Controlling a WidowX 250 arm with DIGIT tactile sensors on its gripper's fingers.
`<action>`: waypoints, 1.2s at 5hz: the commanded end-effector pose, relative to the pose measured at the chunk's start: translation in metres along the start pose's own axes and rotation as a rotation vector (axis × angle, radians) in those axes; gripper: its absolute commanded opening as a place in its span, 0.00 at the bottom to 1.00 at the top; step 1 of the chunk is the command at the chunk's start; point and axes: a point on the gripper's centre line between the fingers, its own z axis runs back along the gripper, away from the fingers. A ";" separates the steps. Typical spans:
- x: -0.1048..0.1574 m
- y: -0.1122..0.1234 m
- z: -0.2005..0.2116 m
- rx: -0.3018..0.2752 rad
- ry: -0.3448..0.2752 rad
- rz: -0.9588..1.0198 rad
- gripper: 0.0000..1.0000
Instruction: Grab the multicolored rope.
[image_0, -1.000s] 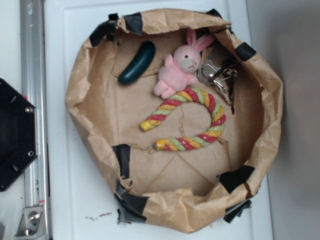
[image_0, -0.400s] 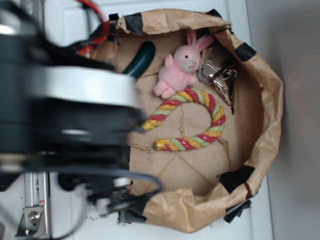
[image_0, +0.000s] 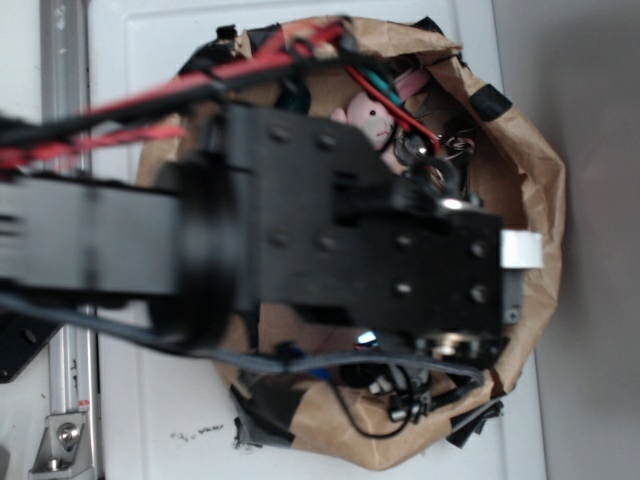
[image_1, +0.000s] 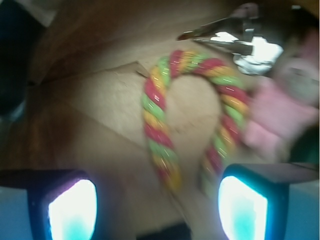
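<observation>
Gripper above the rope, not yet closed on it.

Exterior view: the black arm covers most of the paper-lined basket; the multicolored rope is hidden beneath it, and the pink bunny peeks out at 12 o'clock.
Wrist view: the multicolored rope lies on brown paper at 12 o'clock from the gripper, its horseshoe arch pointing away and both ends toward the spread, empty fingers. Metal tongs lie at 1 o'clock.

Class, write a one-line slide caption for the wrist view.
Open jaws hang above the pink-red, yellow and green twisted horseshoe rope on brown paper, pink plush bunny at right.
</observation>
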 end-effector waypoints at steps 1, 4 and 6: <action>-0.010 -0.001 -0.044 -0.079 0.085 -0.160 1.00; -0.007 -0.006 -0.068 -0.099 0.085 -0.209 0.00; 0.022 0.004 -0.014 -0.144 -0.036 -0.172 0.00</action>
